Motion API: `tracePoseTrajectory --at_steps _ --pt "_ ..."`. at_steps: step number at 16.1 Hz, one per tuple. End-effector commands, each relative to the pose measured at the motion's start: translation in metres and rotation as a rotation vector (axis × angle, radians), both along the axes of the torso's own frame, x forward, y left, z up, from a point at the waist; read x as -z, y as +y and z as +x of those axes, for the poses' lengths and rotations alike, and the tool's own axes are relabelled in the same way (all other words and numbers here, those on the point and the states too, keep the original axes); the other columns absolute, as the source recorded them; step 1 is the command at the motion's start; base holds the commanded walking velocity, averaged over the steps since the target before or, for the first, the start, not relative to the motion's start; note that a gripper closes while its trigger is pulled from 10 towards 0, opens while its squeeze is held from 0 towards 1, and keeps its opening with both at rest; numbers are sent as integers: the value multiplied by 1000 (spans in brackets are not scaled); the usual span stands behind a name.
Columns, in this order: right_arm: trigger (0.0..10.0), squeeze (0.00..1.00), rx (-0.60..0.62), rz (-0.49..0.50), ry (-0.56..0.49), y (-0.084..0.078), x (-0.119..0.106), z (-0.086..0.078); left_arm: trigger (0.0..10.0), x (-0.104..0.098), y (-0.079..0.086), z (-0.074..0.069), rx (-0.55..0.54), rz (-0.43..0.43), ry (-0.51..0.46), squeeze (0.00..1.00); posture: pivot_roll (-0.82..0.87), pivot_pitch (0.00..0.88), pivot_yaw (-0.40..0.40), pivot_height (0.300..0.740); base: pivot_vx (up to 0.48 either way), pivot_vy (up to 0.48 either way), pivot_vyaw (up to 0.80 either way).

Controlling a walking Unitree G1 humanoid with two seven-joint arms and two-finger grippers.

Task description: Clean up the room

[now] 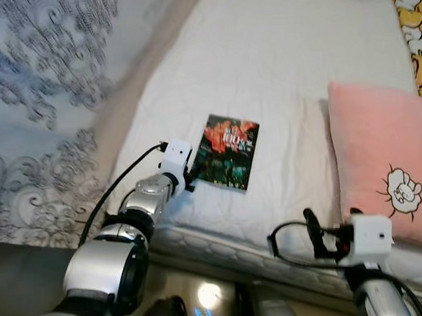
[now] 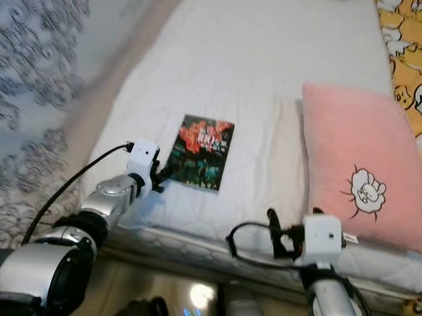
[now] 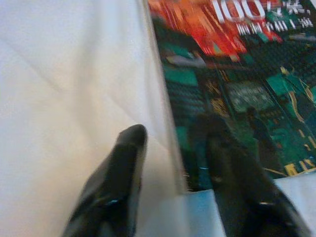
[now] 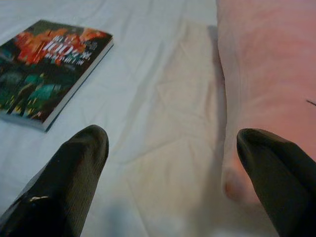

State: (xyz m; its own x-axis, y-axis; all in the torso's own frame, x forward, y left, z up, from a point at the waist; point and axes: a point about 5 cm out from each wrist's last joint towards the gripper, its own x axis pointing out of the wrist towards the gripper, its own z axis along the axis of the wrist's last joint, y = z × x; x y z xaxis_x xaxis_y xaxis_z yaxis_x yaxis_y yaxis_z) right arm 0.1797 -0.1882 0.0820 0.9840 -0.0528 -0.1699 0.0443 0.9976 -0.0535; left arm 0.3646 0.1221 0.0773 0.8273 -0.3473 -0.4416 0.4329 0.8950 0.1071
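So there's a book (image 1: 229, 151) with a dark green and red cover lying flat on the white bed (image 1: 263, 65), roughly in the middle of the near part of the mattress, well left of a pink pillow (image 1: 382, 157) that has a little cartoon patch on it. The left gripper (image 3: 173, 163) is right at the near left corner of the book. In the left wrist view the two black fingers (image 3: 116, 182) straddle the book's edge, one down on the sheet beside it and the other over the cover, with a gap between them, so they're parted around the corner and not clamped on it yet as far as I can see. The right gripper (image 4: 173, 173) hangs low at the near edge of the bed, in front of the pillow, fingers spread wide with nothing between them; from its wrist view you see bare sheet, the pillow on one side and the book off on the other. A yellow cartoon-print blanket (image 1: 415, 30) runs along the far right side of the bed, and a patterned grey curtain (image 1: 40, 102) hangs on the left.
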Motion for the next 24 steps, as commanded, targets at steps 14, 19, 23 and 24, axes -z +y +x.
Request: tracePoseTrajectory --at_steps 14,19,23,24 --pt "10000 1000 196 24 -131 -34 6 65 10000 -20 -4 -13 -59 -291 -360 1000 -40 0 32 740 0 -34 0" --pt "10000 1000 105 -5 -165 -13 2 84 10000 -29 -15 -20 13 -289 -419 1000 -18 0 32 740 0 -452 -738" --pt "10000 0 84 -51 -178 -11 3 86 10000 -30 -20 -20 -43 -273 -412 0 -39 0 55 740 68 -98 -194" --pt "10000 0 106 -50 -197 -14 0 85 10000 -28 -20 -22 -45 -298 -406 0 -46 0 58 740 240 -412 0"
